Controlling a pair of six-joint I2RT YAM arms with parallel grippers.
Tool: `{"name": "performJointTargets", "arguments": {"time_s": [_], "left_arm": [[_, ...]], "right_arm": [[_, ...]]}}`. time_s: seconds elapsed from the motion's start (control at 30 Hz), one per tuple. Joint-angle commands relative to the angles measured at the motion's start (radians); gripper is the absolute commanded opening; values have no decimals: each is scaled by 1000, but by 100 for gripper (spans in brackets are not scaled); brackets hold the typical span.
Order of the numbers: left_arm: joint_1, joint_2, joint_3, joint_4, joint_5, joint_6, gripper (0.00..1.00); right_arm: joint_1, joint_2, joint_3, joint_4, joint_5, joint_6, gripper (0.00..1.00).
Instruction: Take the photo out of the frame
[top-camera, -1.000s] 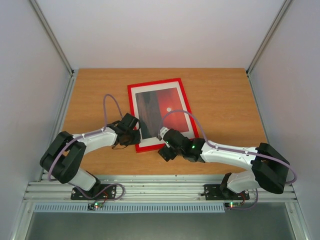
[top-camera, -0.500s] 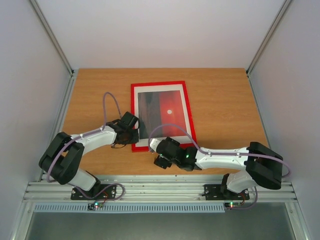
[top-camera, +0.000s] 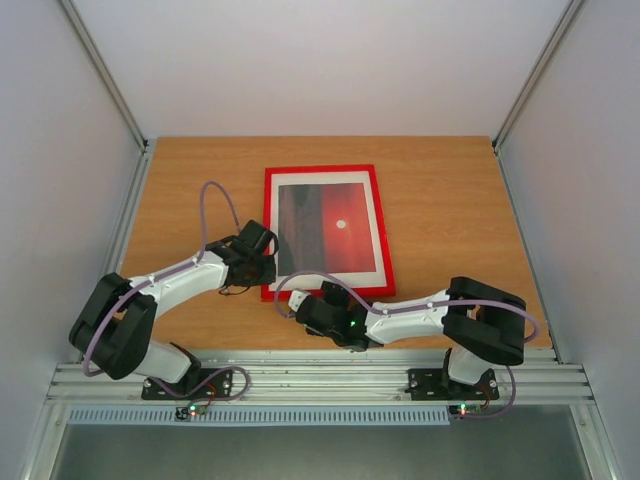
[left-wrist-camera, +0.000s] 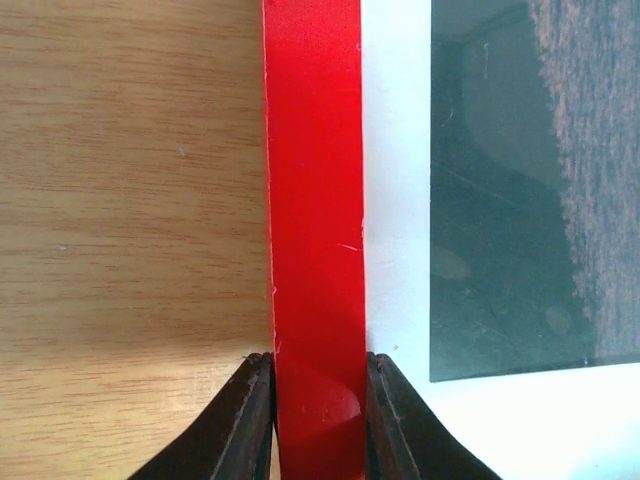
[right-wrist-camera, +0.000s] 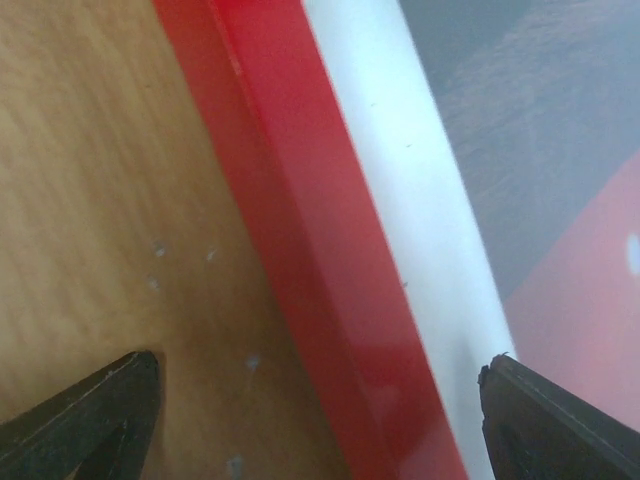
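Bracing step: the left gripper clamps the left rail of the red frame, the right gripper spreads wide over the middle of its near rail, and the sunset photo sits inside the frame on the table; the next move likely calls for lifting that rail.

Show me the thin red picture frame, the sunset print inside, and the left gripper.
thin red picture frame (left-wrist-camera: 312, 200), left wrist view, left rail.
sunset print (top-camera: 350, 240), top view, red sky.
left gripper (left-wrist-camera: 318, 385), left wrist view, between fingertips.
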Motion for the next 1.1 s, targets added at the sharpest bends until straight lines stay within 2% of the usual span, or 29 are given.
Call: {"name": "performJointTargets", "arguments": {"time_s": [0.0,0.13,0.37,0.57,0.83,1.07], "left_arm": [[-5,-39,42,62,52,35,6],[-6,-40,36,68,72,27,6],[9,-54,21,91,129,11,7],[72,-112,-28,129,207,-18,19],[171,-201,-117,224,338,-83,39],[256,-180,-185,390,511,-186,51]], "right_arm": [[9,37,30,92,126,-50,86],[9,74,33,157,180,-82,80],[9,71,4,208,203,-100,57],[9,8,-38,238,156,-79,42],[9,-39,-73,278,148,-70,38],[9,-125,-141,346,100,-60,37]]}}
